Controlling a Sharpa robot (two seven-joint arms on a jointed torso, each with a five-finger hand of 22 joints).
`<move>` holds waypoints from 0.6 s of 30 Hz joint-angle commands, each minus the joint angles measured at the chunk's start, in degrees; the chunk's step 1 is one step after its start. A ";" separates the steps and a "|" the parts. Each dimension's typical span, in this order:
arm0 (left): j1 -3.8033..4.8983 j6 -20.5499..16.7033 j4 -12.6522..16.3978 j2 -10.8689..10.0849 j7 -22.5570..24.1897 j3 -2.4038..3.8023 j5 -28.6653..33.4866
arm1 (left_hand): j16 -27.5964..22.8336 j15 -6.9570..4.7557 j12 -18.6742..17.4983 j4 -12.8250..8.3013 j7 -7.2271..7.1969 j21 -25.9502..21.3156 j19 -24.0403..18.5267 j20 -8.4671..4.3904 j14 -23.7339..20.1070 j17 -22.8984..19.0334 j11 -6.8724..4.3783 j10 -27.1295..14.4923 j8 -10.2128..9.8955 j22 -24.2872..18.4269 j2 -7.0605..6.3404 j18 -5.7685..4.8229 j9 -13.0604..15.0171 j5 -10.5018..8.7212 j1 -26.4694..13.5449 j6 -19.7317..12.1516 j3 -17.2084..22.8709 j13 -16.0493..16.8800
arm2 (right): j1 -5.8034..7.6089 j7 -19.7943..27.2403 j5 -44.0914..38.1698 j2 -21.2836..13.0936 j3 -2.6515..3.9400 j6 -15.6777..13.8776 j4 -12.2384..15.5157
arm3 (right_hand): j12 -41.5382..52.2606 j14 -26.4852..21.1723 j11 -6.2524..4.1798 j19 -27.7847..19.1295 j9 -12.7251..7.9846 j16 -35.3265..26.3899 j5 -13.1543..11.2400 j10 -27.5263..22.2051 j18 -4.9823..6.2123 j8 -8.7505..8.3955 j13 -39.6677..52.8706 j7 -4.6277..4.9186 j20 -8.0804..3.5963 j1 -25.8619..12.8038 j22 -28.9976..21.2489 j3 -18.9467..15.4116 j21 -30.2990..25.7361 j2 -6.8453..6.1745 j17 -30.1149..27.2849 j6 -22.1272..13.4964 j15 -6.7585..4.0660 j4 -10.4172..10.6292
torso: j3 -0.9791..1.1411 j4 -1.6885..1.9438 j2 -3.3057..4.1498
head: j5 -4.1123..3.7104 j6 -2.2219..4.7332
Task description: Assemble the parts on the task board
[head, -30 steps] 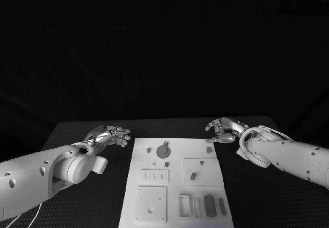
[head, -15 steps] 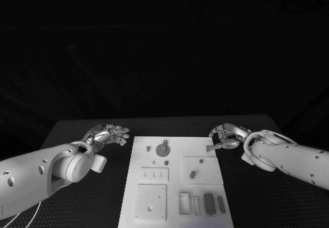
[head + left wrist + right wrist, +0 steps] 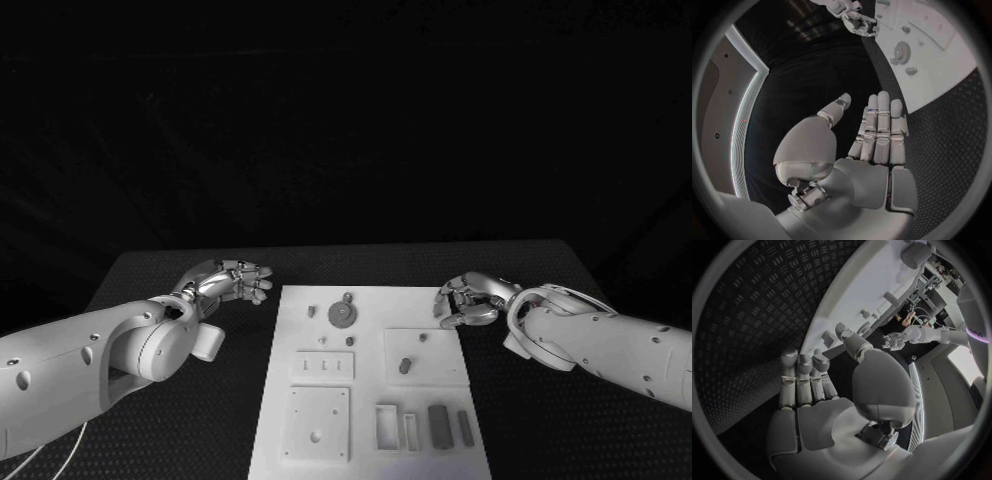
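Centrally, task board (image 3: 368, 400) long axis running away from robot, left hand (image 3: 228, 281) and right hand (image 3: 469, 297) loosely curled, empty.

Seen from the head camera, the task board (image 3: 369, 400) runs off the bottom edge, its near end cut away. The small parts (image 3: 440, 428) in its near right corner can be told apart by shape. At the board's far right edge the right robot hand (image 3: 469, 300) curls over the spot beneath its fingertips, hiding whether anything is held or touched there. The left robot hand (image 3: 228, 281) sits beside the board's far left corner, its palm side turned from view. In the right wrist view, the thumb (image 3: 856, 346) covers part of the board.
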 commanded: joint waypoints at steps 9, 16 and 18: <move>0.00 0.84 -0.08 0.20 0.63 0.04 -0.19 | -0.19 0.11 -0.39 -0.21 0.26 0.26 -0.43 0.15 -0.34 0.08 0.30 -0.05 -0.36 0.86 0.34 0.97 -0.05 0.11 -0.28 -0.09 0.05 0.09 | -0.65 0.56 -1.01 1.04 0.00 0.23 -0.48 | 0.54 0.71 0.15 0.97 0.54 0.50 -0.32 -9.84 2.55 1.48 -0.10 0.60 -0.50 1.19 0.05 2.81 0.70 1.08 0.20 4.80 -0.41 1.32 | -0.13 0.10 -0.01 | -0.05 -0.17; 0.00 0.92 -0.04 0.19 0.61 0.04 -0.19 | -0.20 0.11 -0.40 -0.20 0.26 0.27 -0.43 0.15 -0.34 0.09 0.31 -0.05 -0.36 0.86 0.35 0.97 -0.05 0.10 -0.32 -0.10 0.04 0.10 | -1.02 0.59 -1.32 1.41 0.00 0.08 -0.65 | 0.66 0.95 -0.09 1.16 0.73 0.65 -0.32 -9.52 2.55 1.90 -0.11 0.34 -0.67 1.20 0.14 3.34 0.97 3.03 0.27 5.60 -0.62 1.51 | -0.12 0.03 -0.04 | 0.01 -0.27; 0.00 0.94 -0.04 0.18 0.60 0.04 -0.19 | -0.20 0.11 -0.41 -0.19 0.27 0.27 -0.43 0.16 -0.34 0.09 0.31 -0.05 -0.36 0.86 0.35 0.97 -0.05 0.10 -0.33 -0.10 0.04 0.10 | -1.09 0.54 -1.58 1.47 0.00 0.01 -0.74 | 0.68 1.03 -0.19 1.20 0.79 0.69 -0.32 -9.41 2.55 2.05 -0.11 0.24 -0.74 1.22 0.17 3.47 1.05 3.71 0.29 5.88 -0.72 1.42 | -0.12 0.06 -0.05 | -0.03 -0.28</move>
